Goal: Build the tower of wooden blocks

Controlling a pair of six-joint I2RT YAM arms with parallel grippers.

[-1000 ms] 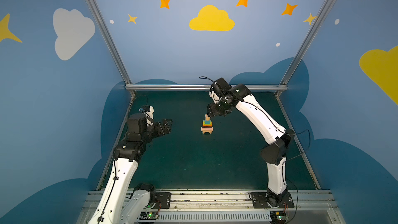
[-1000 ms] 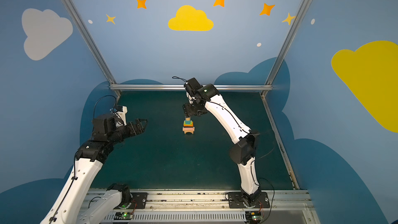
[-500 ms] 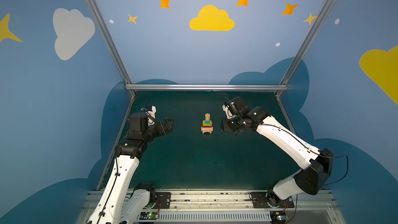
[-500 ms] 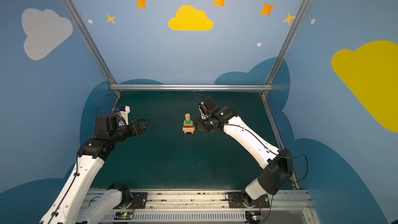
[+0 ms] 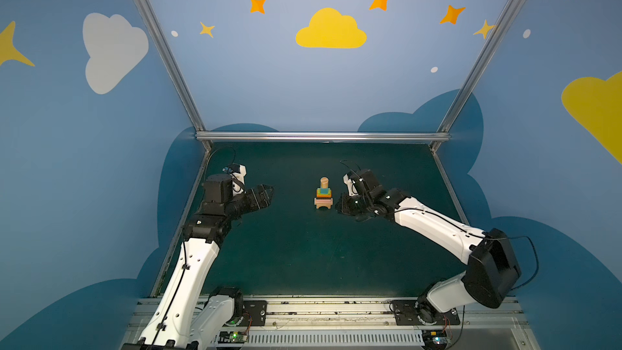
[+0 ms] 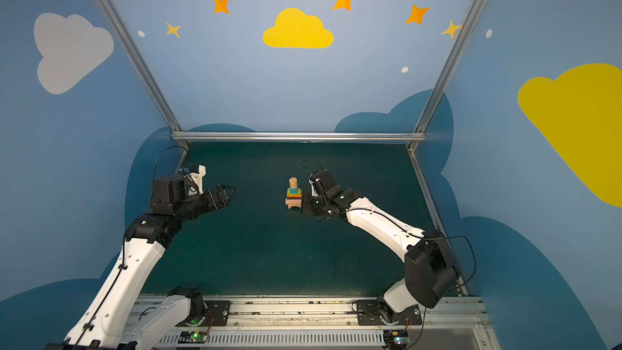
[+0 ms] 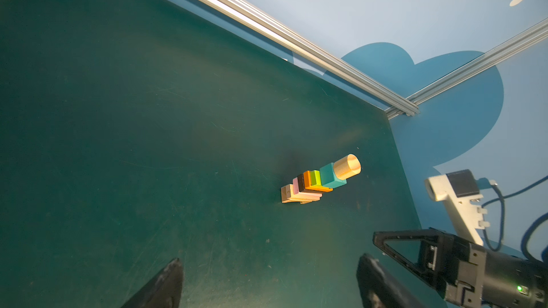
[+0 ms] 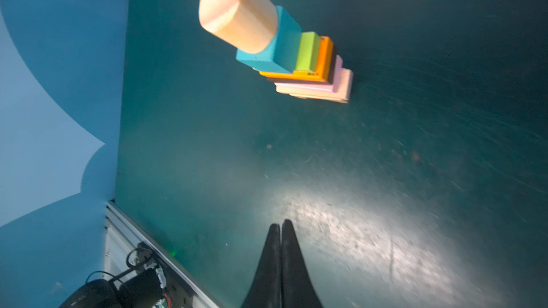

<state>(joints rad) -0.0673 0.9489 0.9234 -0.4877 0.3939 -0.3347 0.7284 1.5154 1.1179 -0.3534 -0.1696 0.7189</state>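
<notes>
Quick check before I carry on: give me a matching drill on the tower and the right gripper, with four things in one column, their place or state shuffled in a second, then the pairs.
Things:
1. tan cylinder
2. teal cube
3. tan arch
4. right gripper

Place or state:
A. jaws shut, beside the tower, holding nothing
B. bottom block
C. top block
D. directly under the cylinder

Pairs: 1-C, 2-D, 3-B, 4-A
</notes>
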